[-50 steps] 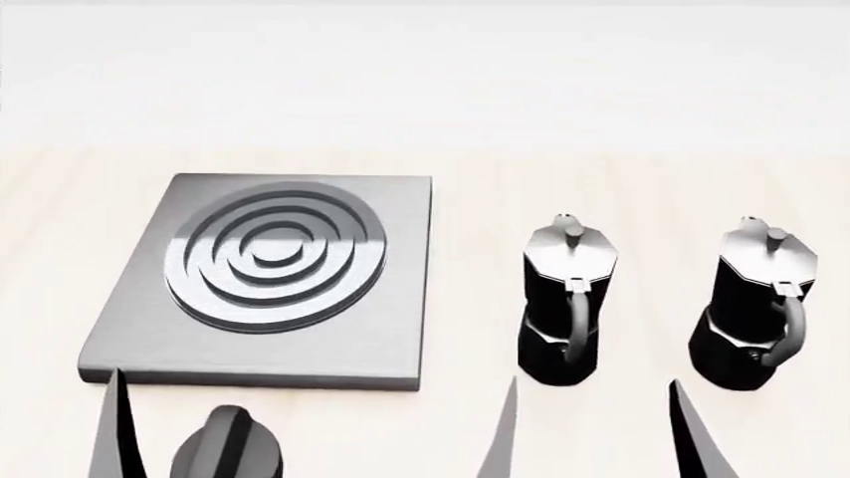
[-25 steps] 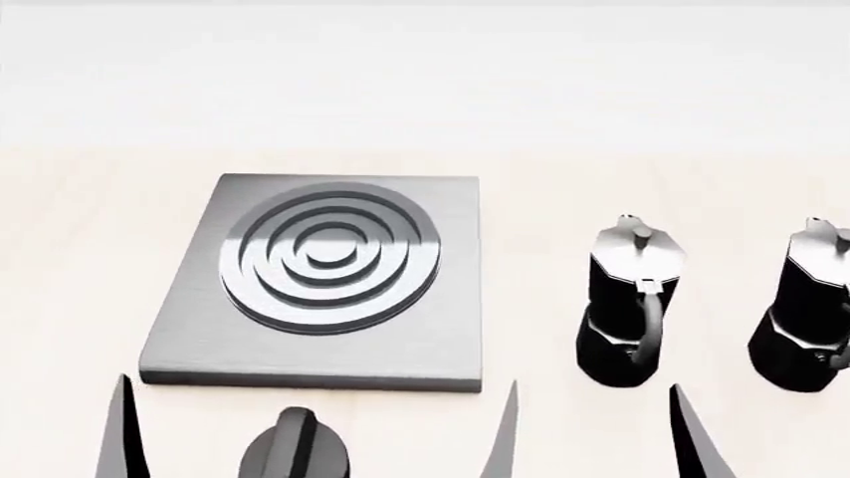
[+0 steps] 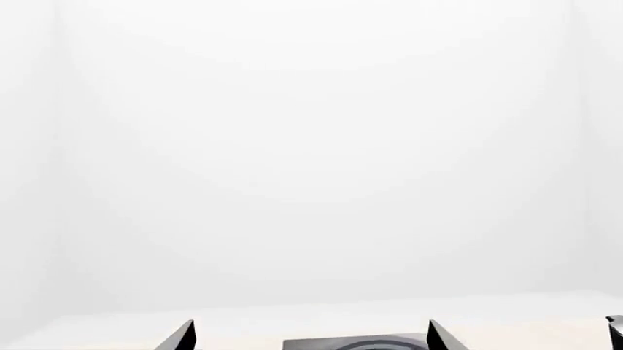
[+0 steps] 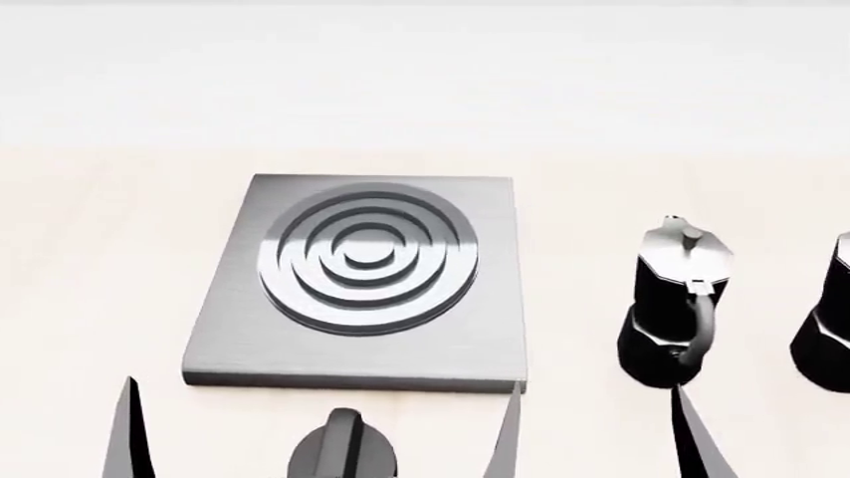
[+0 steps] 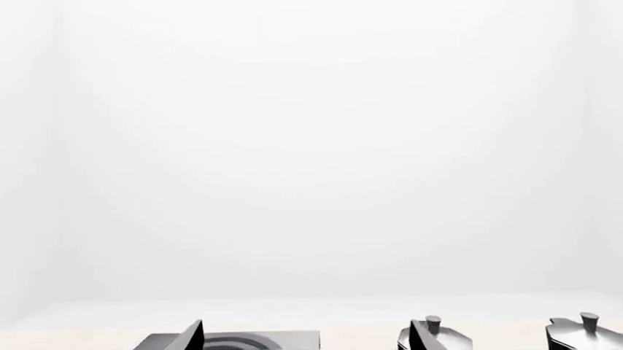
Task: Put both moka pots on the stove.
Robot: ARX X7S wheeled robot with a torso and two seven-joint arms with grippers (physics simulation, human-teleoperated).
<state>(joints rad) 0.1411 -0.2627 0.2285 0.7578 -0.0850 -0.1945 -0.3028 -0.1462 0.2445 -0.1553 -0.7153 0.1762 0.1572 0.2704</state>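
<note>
Nothing is lifted yet — both moka pots stand on the pale table (image 4: 80, 259) to the right of the stove (image 4: 239, 339), the nearer pot (image 4: 675, 299) upright with its handle toward the robot, the farther pot (image 4: 831, 344) cut off at the frame's edge. The left gripper (image 4: 318, 430) hangs spread and empty before the stove; the right gripper (image 5: 306, 337) also looks parted, holding nothing. I'd bring the right one squarely onto the nearer pot's waist — gripping low, so it stays upright.

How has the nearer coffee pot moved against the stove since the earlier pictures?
No real move. The nearer coffee pot keeps the same gap beside the stove; both slid right together in the head view, so the camera turned, not the pot.
</note>
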